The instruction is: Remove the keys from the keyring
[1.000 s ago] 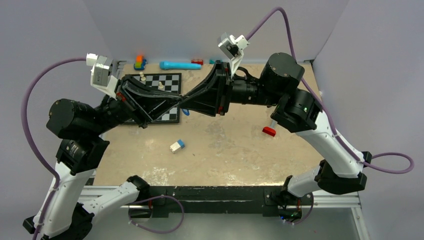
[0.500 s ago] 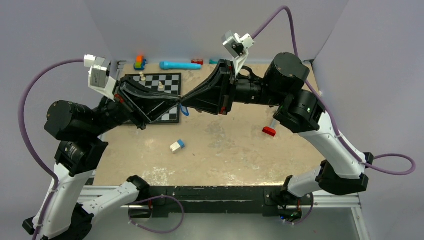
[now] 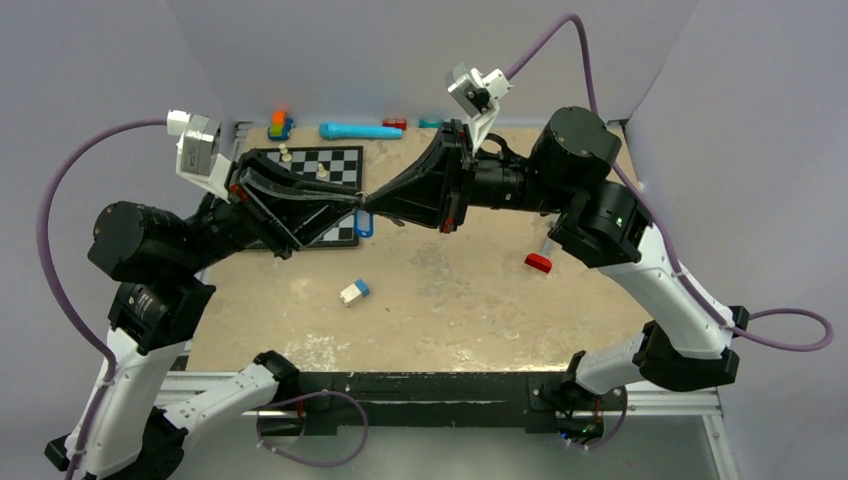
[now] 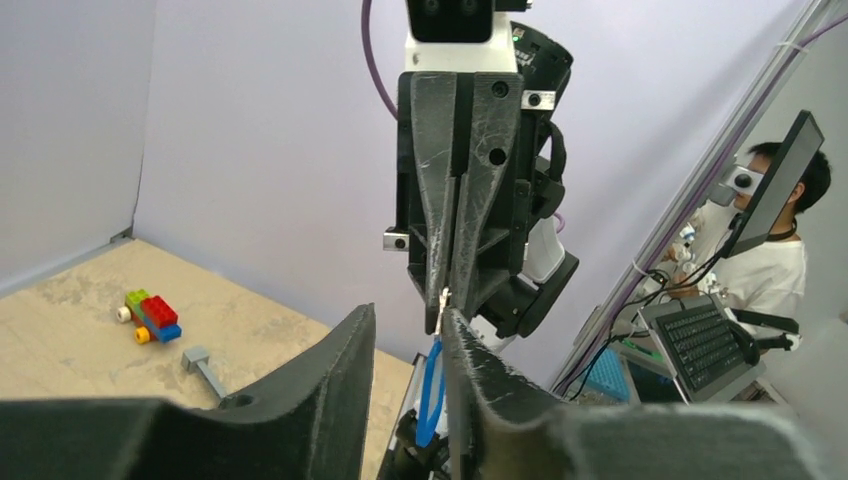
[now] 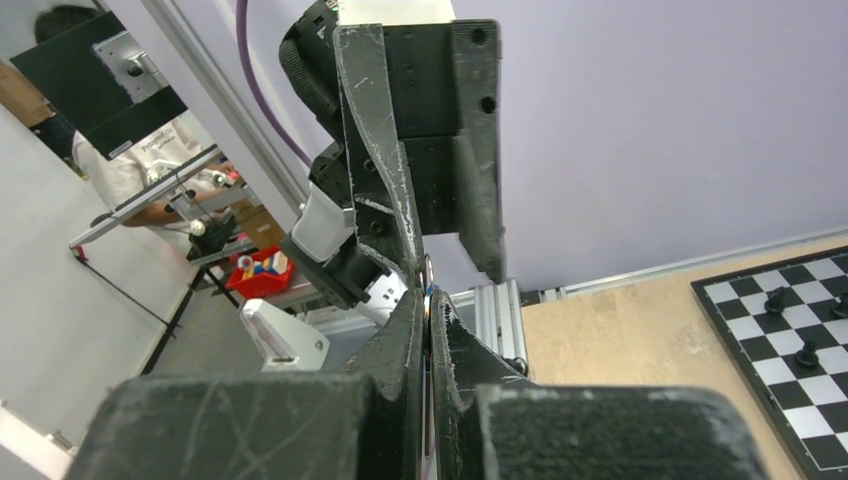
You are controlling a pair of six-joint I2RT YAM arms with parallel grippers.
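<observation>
Tip to tip in mid-air over the near right corner of the chessboard [image 3: 330, 162], well above the surface [image 3: 450, 300]. Right tool [image 4: 443, 296] clenched on the small silver keyring [image 5: 427, 268], fingers pressed together, ring pinched at the very tips. Left tool [image 4: 408, 316] released, fingers parted, one fingertip just beside the ring. Blue key [image 4: 432, 385] tag dangling below the ring, in the gap between the left fingers and close against one of them. Silver key too small to make out. Down on the surface, well apart from both tools: a white-and-blue block [image 3: 354, 291] near the middle and a red piece [image 3: 538, 262] off to its right.
</observation>
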